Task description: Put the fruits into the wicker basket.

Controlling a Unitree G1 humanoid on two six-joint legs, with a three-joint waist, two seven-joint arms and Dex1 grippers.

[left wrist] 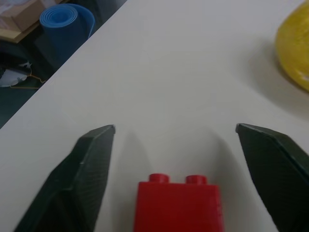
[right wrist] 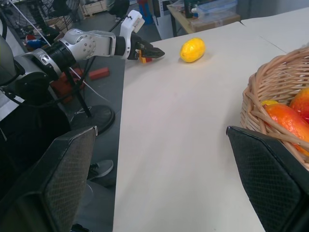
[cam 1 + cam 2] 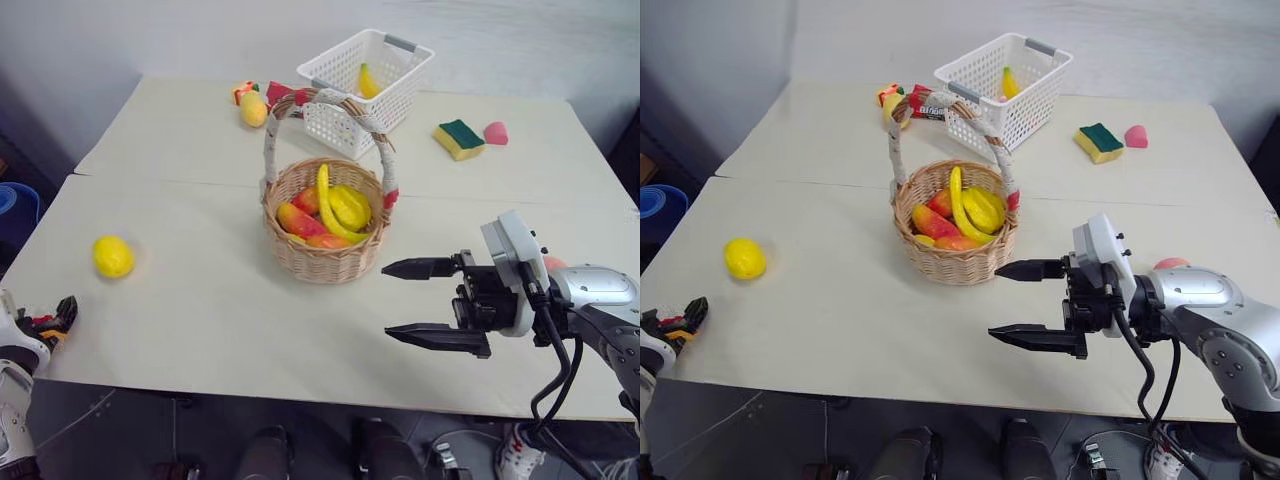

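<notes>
- Two arms reach over the cream tabletop [image 3: 200, 300]; the right gripper [image 3: 405, 300] hovers at about 4 o'clock from the wicker basket [image 3: 325, 255], just beside it, pointing left across the tabletop.
- The right gripper's fingers [image 3: 420, 268] stand wide apart with nothing between them.
- The left gripper [image 3: 688, 318] sits at the tabletop's near left edge, at about 7 o'clock from the lemon [image 3: 113, 256].
- In the left wrist view its fingers [image 1: 87, 164] are spread wide over bare tabletop and grip nothing; a red studded block [image 1: 177, 205] shows low between them, on the gripper's side.
- The lemon lies on the tabletop well apart from the wicker basket, at about 9 o'clock from it, and near the left gripper.
- The wicker basket stands upright near the middle of the tabletop, already holding a banana [image 3: 325, 205], a yellow fruit [image 3: 350, 207] and red-orange fruit [image 3: 300, 220].
- A white plastic basket [image 3: 385, 95] stands at 12 o'clock from it, touching or nearly touching the handle's top, with a small banana [image 3: 367, 82] inside.
- At about 11 o'clock lie a yellow fruit [image 3: 253, 108] and small red-and-yellow pieces [image 3: 243, 92].
- At about 2 o'clock sit a yellow-green sponge [image 3: 459, 139] and, just beside it, a pink piece [image 3: 495, 133].
</notes>
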